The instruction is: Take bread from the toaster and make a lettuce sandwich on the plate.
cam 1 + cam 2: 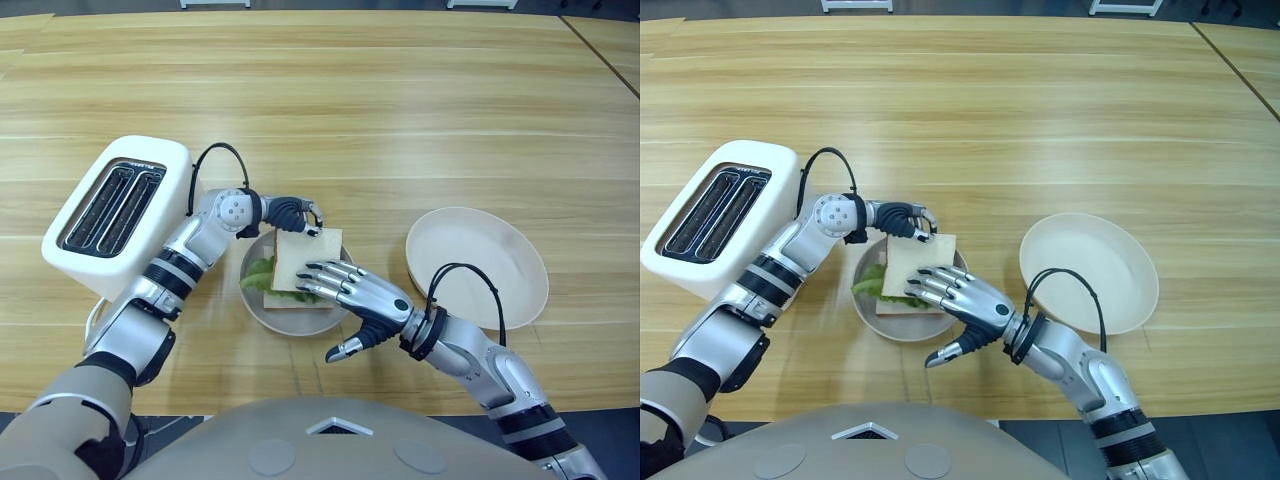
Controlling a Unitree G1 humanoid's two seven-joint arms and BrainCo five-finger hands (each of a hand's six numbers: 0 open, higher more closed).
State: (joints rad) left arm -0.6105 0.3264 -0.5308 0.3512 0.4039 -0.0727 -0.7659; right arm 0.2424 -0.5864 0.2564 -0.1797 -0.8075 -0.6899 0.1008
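A white toaster (112, 212) with two empty slots stands at the left. On the small grey plate (262, 312) lies a bread slice with green lettuce (258, 278) on it. A second bread slice (303, 256) sits tilted on top of the lettuce. My left hand (290, 214) is shut on that top slice at its far edge. My right hand (352, 296) is open, its fingers spread flat over the slice's near right side.
An empty cream plate (477, 267) lies to the right of the small plate. The toaster's cable (98, 318) runs off its near side. The wooden table (400, 110) stretches away beyond.
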